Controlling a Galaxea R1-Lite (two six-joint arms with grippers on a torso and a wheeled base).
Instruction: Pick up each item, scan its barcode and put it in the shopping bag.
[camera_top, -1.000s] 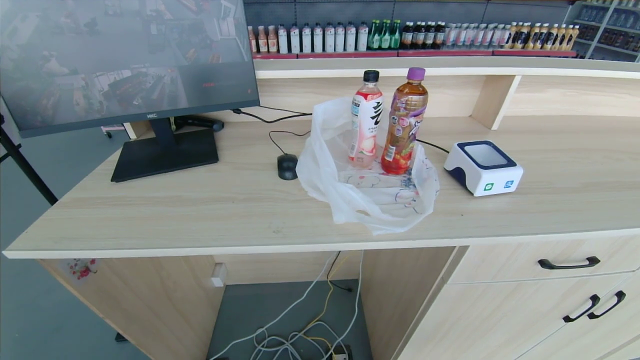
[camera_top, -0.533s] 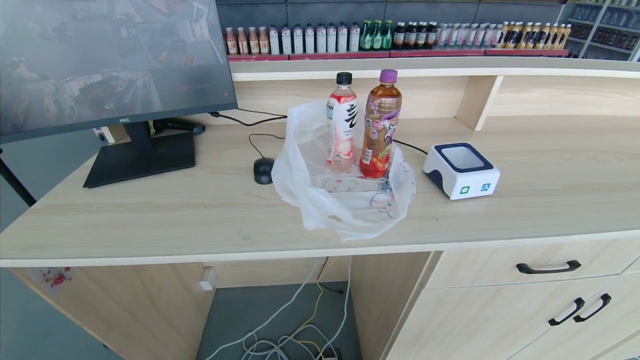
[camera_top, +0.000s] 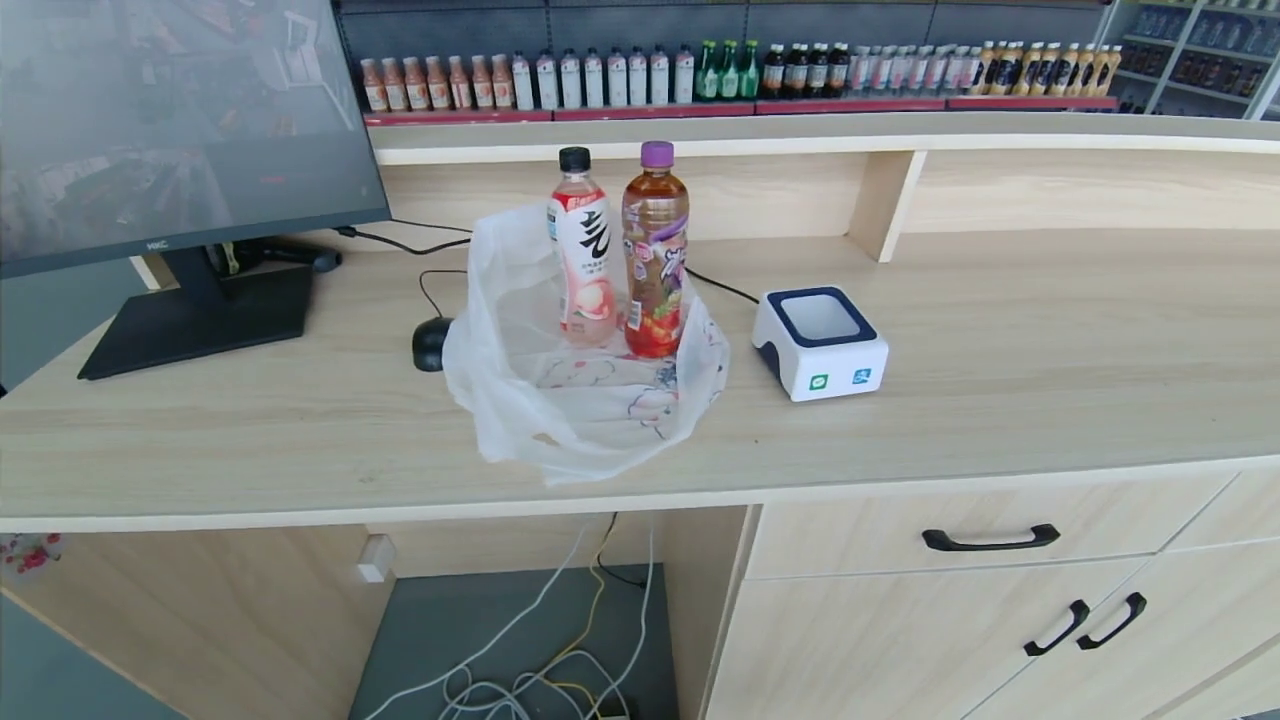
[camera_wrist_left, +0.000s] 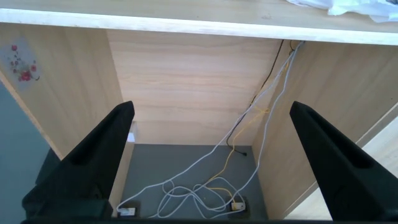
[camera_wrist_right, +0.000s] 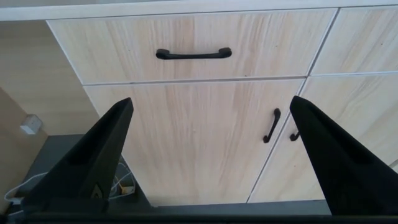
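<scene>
Shop surface (camera_top: 1000, 330): bottles (camera_top: 586, 250) upright in the shopping bag (camera_top: 590, 420).
Wide open and empty, left fingers (camera_wrist_left: 93, 155) and right fingers (camera_wrist_right: 87, 155); snagging the bag could topple them.

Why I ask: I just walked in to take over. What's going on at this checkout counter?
Nothing is being handled right now. The pink bottle and the tea bottle stand upright, side by side, inside the opened shopping bag on the counter, with the scanner beside the bag. The left tool hangs open and empty below the countertop, facing the cables. The right tool, also open and empty, faces the drawer front. The bagging looks done.
</scene>
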